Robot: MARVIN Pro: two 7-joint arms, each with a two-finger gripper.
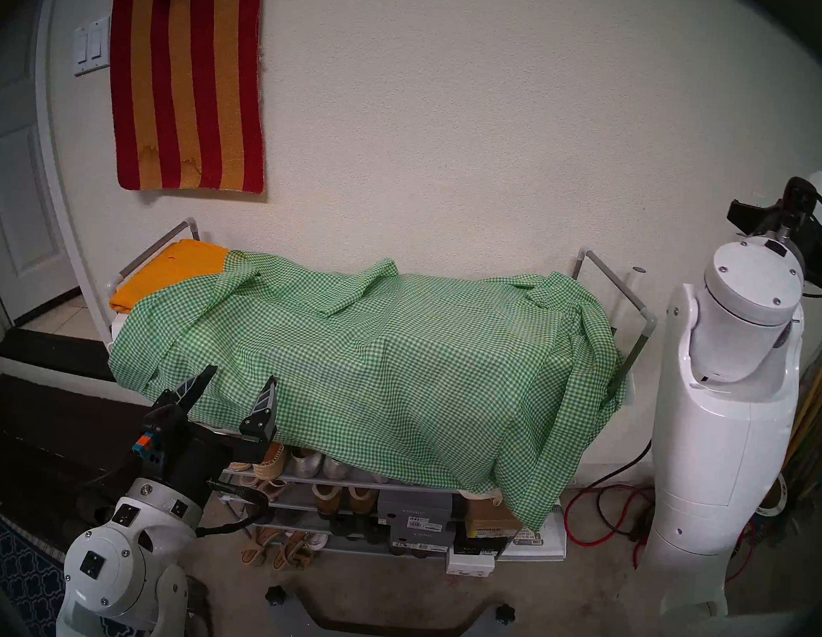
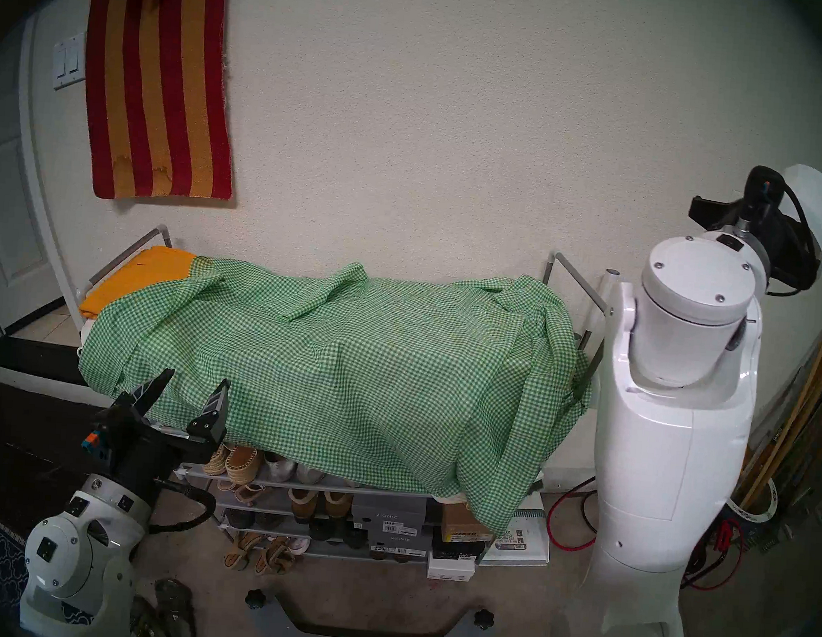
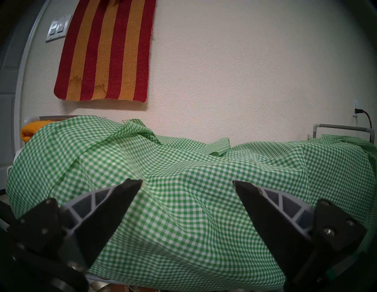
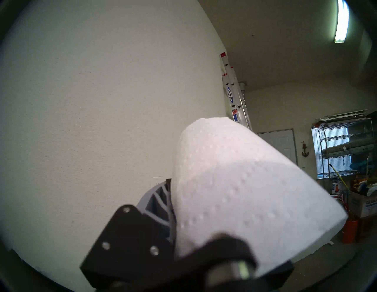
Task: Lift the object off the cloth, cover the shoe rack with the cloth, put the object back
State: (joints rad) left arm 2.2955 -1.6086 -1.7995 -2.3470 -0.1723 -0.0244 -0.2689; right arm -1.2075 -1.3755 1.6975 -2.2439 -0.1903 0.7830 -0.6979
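The green gingham cloth (image 1: 372,356) drapes over the shoe rack (image 1: 639,326), its front edge hanging past the top shelf; a folded orange cloth (image 1: 169,269) shows uncovered at the left end. Bare wall stands open above. The left gripper (image 1: 237,386) hovers just before the cloth, jaws spread wide, holding nothing. The right gripper (image 4: 173,206), raised beside the rack's right end, pinches the white paper roll (image 4: 234,183).
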